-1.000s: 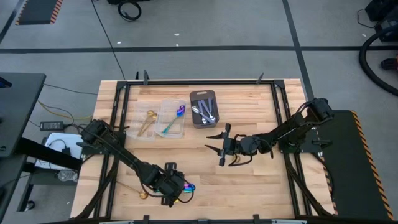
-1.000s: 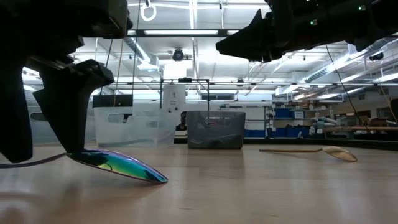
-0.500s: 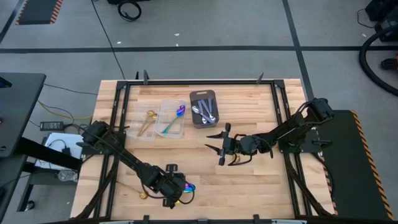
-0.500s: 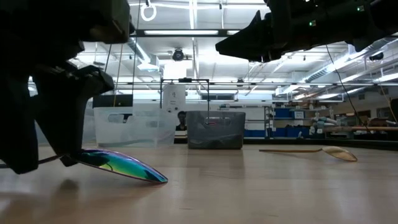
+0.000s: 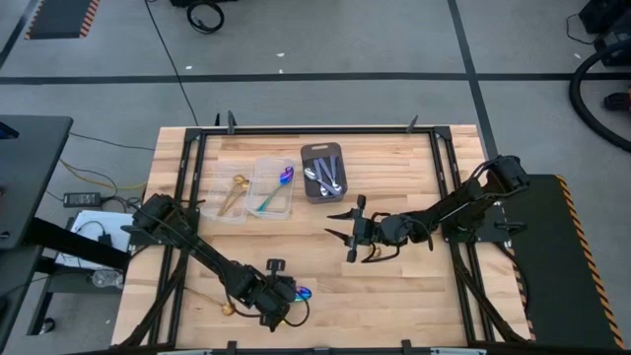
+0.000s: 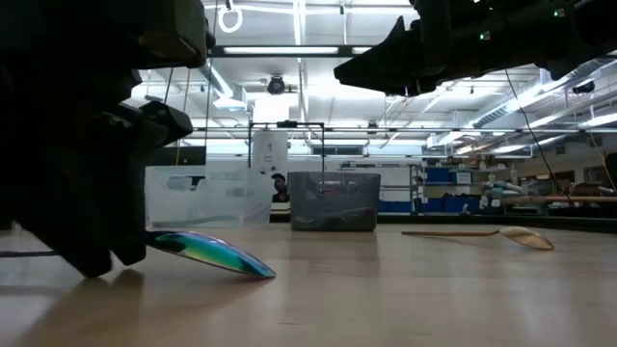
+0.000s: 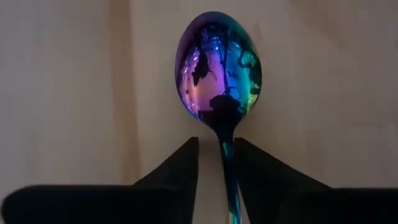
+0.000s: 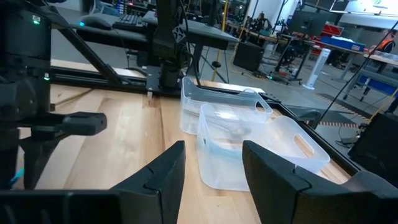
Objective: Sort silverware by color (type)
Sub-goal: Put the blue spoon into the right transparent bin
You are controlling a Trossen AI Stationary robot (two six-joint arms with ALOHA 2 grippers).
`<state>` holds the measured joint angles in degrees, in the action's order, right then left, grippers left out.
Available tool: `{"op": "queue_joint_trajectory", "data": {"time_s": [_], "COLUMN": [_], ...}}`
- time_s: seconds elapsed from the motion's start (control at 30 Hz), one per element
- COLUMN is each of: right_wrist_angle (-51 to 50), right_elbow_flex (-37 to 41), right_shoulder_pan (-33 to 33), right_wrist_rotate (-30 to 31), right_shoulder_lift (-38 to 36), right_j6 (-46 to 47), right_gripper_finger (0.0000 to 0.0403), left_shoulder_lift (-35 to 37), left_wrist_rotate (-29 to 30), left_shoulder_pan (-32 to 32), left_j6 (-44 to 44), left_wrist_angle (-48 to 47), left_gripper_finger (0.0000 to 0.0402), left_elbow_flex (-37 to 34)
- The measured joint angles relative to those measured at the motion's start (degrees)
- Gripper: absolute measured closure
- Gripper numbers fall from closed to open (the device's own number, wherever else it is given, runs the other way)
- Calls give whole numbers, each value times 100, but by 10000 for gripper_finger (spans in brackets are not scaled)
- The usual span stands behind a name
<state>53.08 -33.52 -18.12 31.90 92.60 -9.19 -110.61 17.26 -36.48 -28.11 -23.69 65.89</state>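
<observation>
Left claw closing around glossy iridescent oval-bowled spoon handle.

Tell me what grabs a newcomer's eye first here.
The rainbow spoon on the table's near edge, its handle between the left gripper's fingers. Then the right gripper, open above mid-table, and a gold spoon lying alone on the wood.

A dark gray tray is sitting near the back of the wooden table. Two clear plastic boxes are sitting just beside it — side by side, touching. A black cable is lying across the gray floor behind the table.
</observation>
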Motion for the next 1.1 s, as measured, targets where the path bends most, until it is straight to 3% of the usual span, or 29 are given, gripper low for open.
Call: {"op": "queue_joint_trajectory", "data": {"time_s": [0.37,1.1], "right_wrist_angle": [-2,-2], "right_elbow_flex": [0,0], "right_shoulder_pan": [1,-27], "right_wrist_rotate": [0,-4], "right_shoulder_lift": [0,0], "right_j6": [0,0], "right_gripper_finger": [232,232], "left_shoulder_lift": [2,558], "left_wrist_rotate": [357,749], "left_shoulder_pan": [198,233], "left_j6": [72,-114], "left_wrist_angle": [-552,-1523], "left_gripper_finger": [378,377], "left_elbow_flex": [0,-39]}}
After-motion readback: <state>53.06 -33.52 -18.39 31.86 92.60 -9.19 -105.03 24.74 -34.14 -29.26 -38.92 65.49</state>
